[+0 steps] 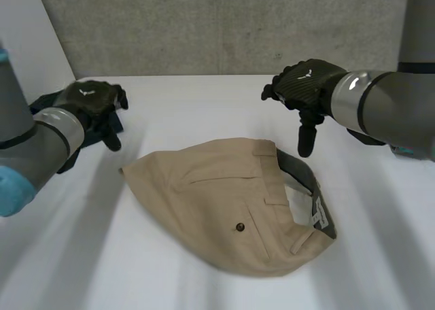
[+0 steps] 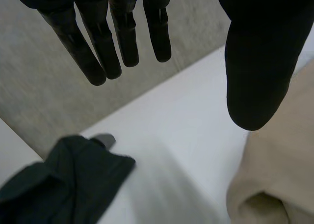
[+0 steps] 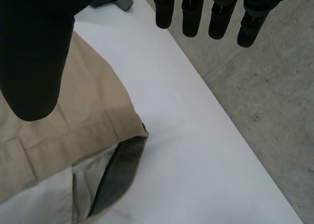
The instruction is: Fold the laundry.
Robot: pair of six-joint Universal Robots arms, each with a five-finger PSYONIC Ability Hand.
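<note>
A pair of tan trousers lies folded in a bundle at the middle of the white table, its grey-lined waistband turned to the right. My left hand hovers above the table to the left of the trousers, fingers straight and apart from the thumb, holding nothing. My right hand hangs above the far right end of the waistband, open and empty, its thumb pointing down. The tan cloth lies below the left thumb.
A dark folded garment lies at the far left of the table behind my left hand, seen close as dark cloth. A grey wall runs behind the table's far edge. A teal object sits at the right edge.
</note>
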